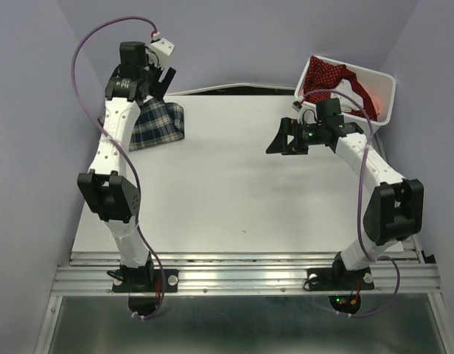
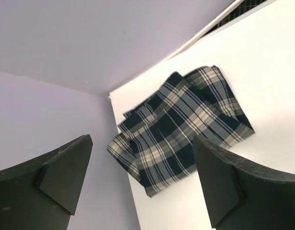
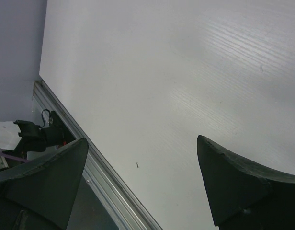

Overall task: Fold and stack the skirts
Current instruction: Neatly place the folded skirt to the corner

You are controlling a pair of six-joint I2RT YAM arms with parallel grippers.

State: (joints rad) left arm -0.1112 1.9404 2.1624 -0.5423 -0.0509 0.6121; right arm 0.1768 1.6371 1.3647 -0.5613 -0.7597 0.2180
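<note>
Pale lavender walls (image 1: 234,37) enclose the white table (image 1: 227,199) on three sides; a ribbed aluminium rail (image 1: 249,276) runs along its near edge.

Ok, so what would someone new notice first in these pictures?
Probably the red dotted skirt heaped in the white bin at the far right, the only bright colour here. Next comes the plaid skirt lying at the far left corner of the table, with the left hand open above it. The right hand hangs open over the table's middle.
</note>
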